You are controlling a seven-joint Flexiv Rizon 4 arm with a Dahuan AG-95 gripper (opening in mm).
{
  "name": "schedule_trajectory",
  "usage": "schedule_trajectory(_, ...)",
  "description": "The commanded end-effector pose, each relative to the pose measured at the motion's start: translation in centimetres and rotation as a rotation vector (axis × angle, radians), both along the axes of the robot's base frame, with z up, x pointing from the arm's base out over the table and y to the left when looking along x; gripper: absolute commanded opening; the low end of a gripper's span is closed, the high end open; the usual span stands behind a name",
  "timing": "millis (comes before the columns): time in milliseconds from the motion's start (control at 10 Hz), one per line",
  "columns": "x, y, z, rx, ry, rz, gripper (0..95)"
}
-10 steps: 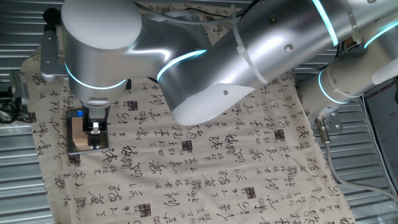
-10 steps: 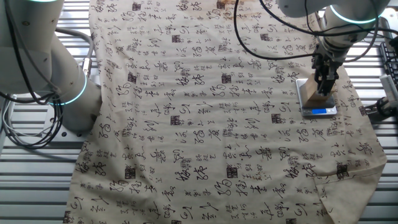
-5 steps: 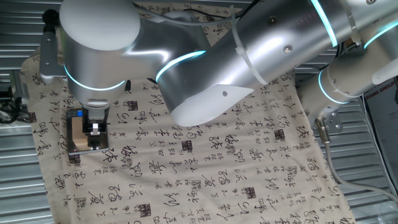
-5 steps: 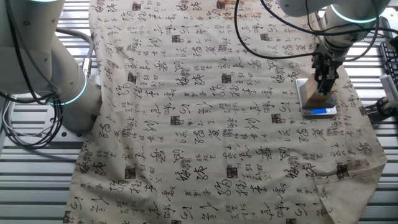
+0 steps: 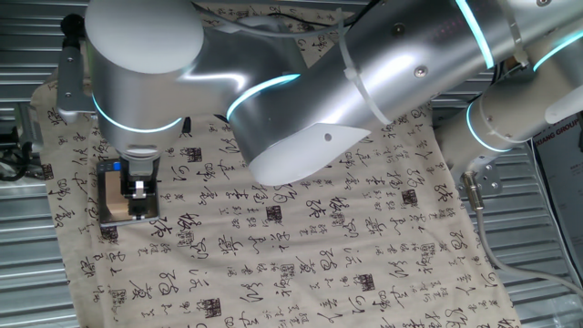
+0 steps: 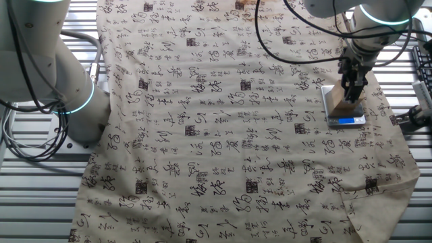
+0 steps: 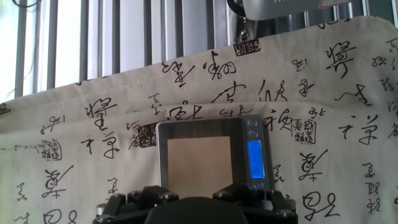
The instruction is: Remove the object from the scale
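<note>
In the hand view, the tan block (image 7: 200,163) lies on the scale (image 7: 162,134) at lower centre, blue display (image 7: 254,159) to its right. The gripper (image 6: 350,100) is down over the block at right; the spread and contact of its fingers (image 5: 137,189) cannot be made out.

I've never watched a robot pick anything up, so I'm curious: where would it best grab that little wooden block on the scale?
Probably from straight above, pinching two opposite side faces. The block is on the scale, with the gripper's fingers down beside it. The gripper hangs right over it, though whether it grips yet I can't tell.
</note>
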State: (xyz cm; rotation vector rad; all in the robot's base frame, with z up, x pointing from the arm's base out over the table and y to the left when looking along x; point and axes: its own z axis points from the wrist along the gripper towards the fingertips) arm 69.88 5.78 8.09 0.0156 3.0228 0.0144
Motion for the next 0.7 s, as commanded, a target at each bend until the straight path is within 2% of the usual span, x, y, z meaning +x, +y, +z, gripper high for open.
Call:
schedule_trajectory(100,-0.05,0.02,0.04,0.003,0.000,0.001,76.0)
schedule_trajectory(700,-0.05,0.02,0.04,0.006,0.000,0.022,76.0)
